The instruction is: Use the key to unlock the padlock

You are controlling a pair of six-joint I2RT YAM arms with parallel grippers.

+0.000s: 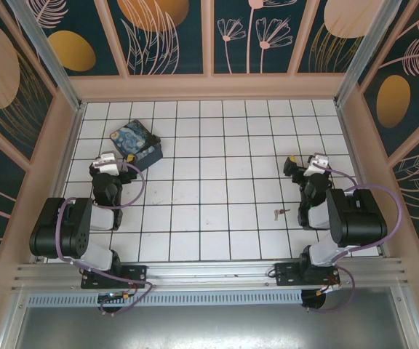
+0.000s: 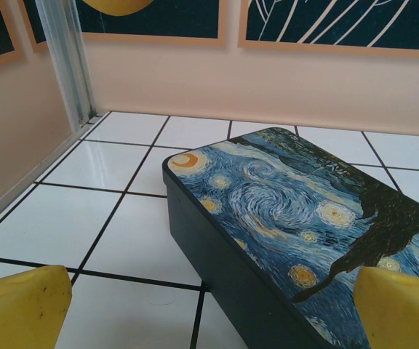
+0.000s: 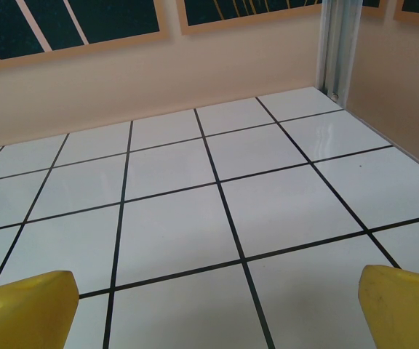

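Note:
The key [image 1: 280, 212], a tiny thin metal piece with a darker head, lies on the white tiled floor [image 1: 209, 182] just left of the right arm's forearm, nearer the bases than the right gripper. The padlock is hidden or out of view. My right gripper [image 1: 302, 164] [image 3: 213, 309] is open over bare tiles, its yellow fingertips [image 3: 24, 302] wide apart with nothing between them. My left gripper [image 1: 113, 157] [image 2: 217, 309] is open too, its yellow fingertips [image 2: 20, 305] spread at the near corner of the painted box without touching it.
A blue starry-night painted box [image 1: 135, 144] [image 2: 304, 218] lies shut at the back left, right in front of the left gripper. Peach walls [image 1: 209, 87] and metal corner posts [image 2: 68, 62] enclose the floor on three sides.

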